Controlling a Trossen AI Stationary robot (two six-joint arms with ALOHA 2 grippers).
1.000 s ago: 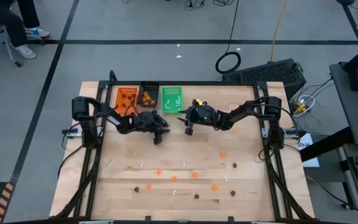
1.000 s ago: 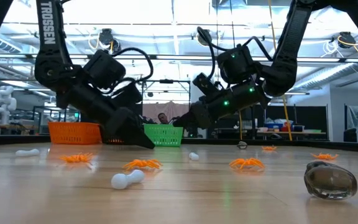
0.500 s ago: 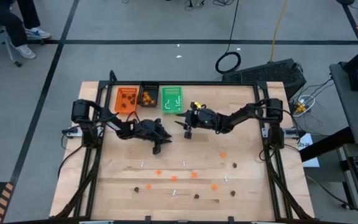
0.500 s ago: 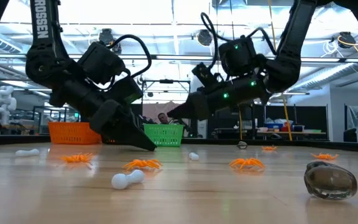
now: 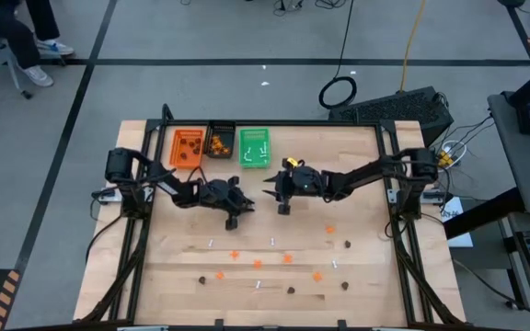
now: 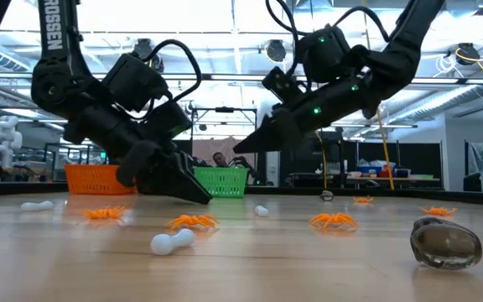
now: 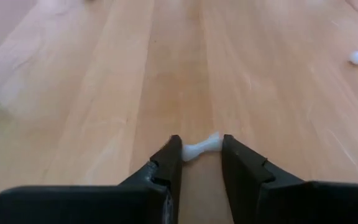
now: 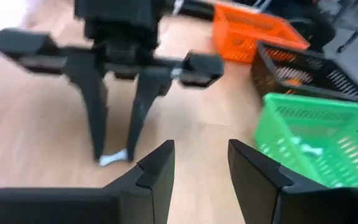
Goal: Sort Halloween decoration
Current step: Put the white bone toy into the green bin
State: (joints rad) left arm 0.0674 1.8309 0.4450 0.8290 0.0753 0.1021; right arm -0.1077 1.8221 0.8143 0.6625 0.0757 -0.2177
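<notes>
You are working over a pale wooden table [image 5: 265, 225] with three small trays along its far edge, and the left gripper [image 7: 201, 151] is down at the boards near the middle of it, bracketing a thin white stick [image 7: 201, 145] between its fingertips. The stick is lying flat with its long axis running across the gap, one knobbed end at each fingertip, so the jaws are closing along its length rather than across it; I judge a grip that way could let it pivot or pop out. The jaws are part-closed and just about touching the stick, though I cannot tell that it is pinched yet. The right gripper [image 8: 199, 163] is hovering above the table near the green tray [image 8: 319, 140], spread and carrying nothing, farther from this stick than the left
</notes>
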